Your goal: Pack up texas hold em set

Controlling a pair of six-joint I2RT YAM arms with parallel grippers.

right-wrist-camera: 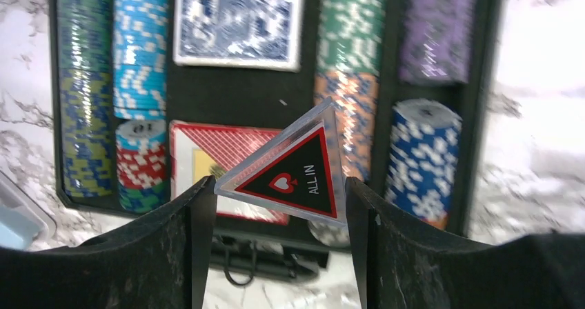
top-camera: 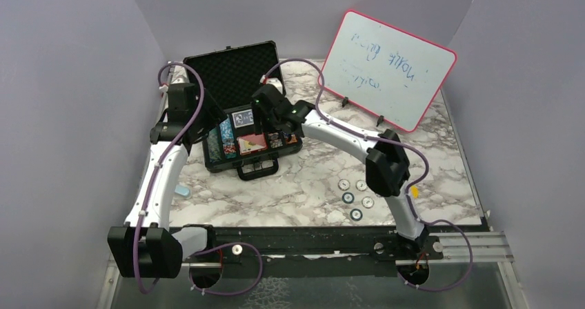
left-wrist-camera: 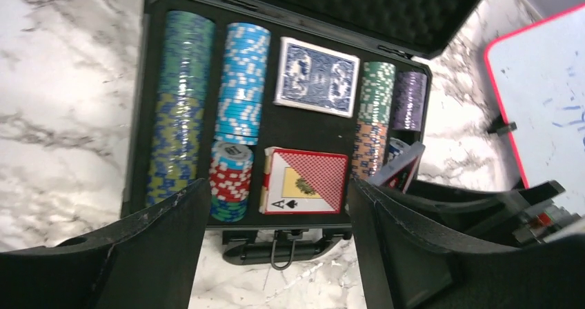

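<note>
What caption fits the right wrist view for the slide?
Right gripper holds the triangular ALL IN button over the open case, chips and both card decks already inside.

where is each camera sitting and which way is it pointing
top external: above and behind the arm bases, facing down over the table, open case and whiteboard; both arms show.
left wrist: on the left arm, over the case's left side, facing its chip rows; open left gripper at the bottom.
right wrist: on the right arm, above the case looking down; right gripper pinches the triangle button.
shared: both wrist views show the blue deck and red deck.
</note>
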